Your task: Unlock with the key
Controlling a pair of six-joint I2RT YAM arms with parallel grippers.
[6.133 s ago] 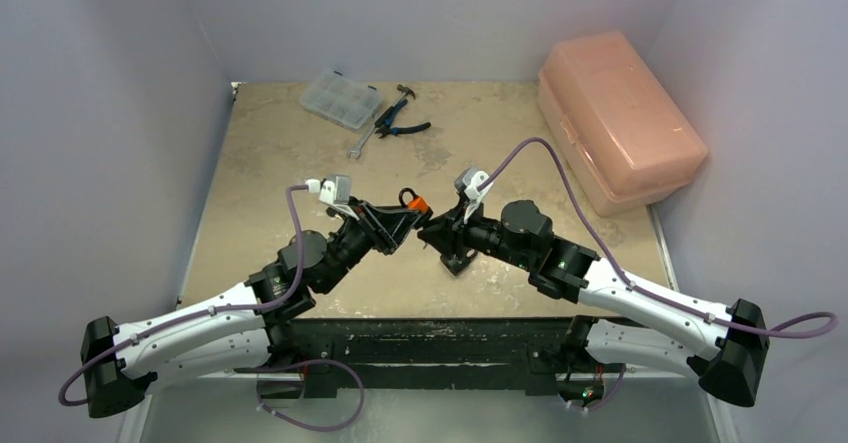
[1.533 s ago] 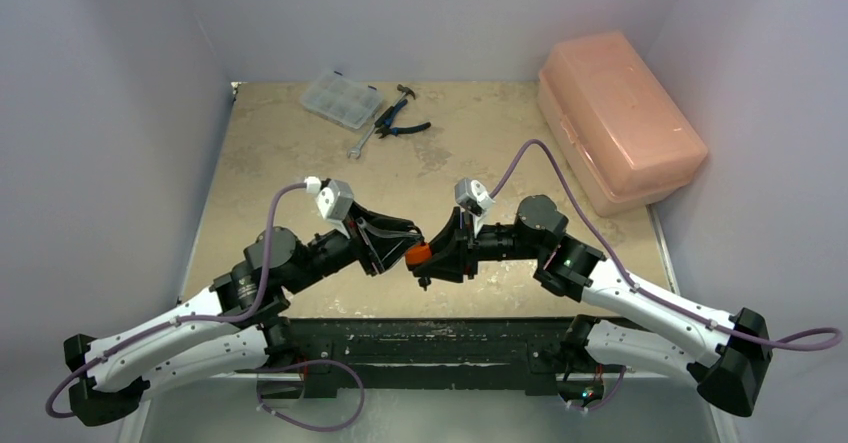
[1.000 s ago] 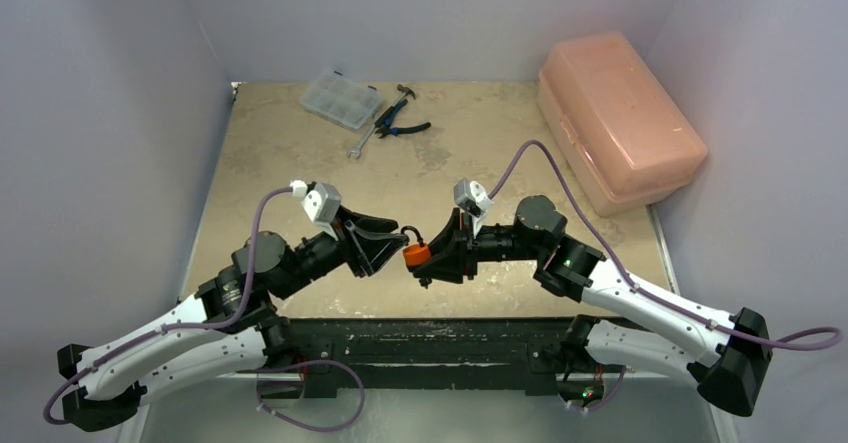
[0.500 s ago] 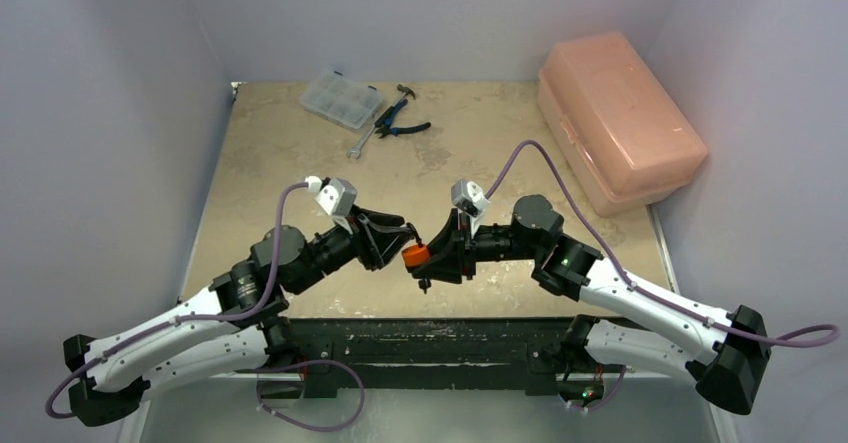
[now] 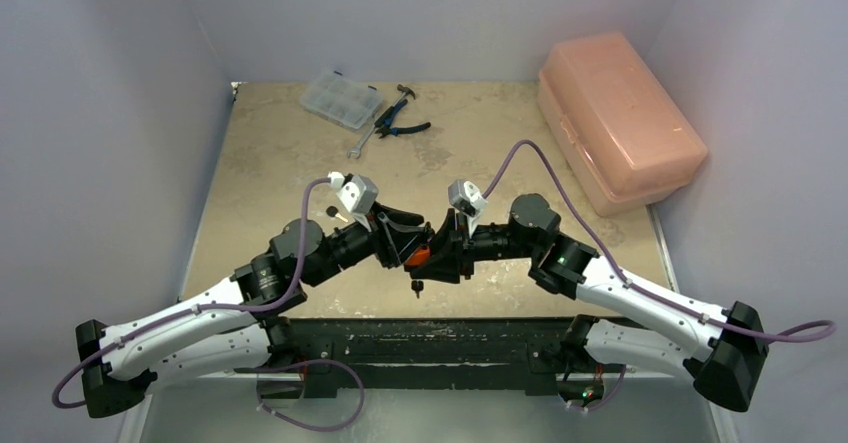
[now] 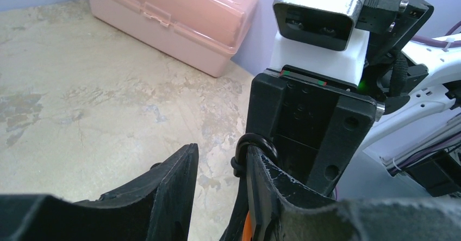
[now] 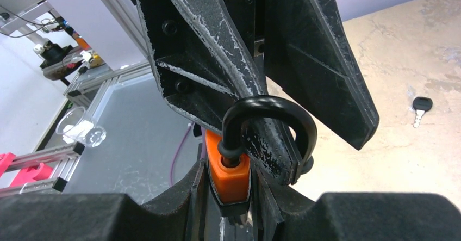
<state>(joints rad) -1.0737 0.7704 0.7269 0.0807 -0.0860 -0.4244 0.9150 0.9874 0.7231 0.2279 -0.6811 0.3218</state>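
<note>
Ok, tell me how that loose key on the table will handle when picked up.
The key lies flat on the table, so it probably slides before anything gets under it. It looks small, likely very light. Its thin blade and black head should be stiff, not floppy.

Orange padlock [image 7: 229,177], black shackle [image 7: 269,106], held upright above the table's [image 5: 290,153] near edge, mid-way; black-headed key [image 7: 419,107] lies flat to its left.

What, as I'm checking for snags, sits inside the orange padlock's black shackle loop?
One black fingertip of the left gripper appears hooked through the black shackle. The right gripper hides the orange padlock's lower body.
</note>
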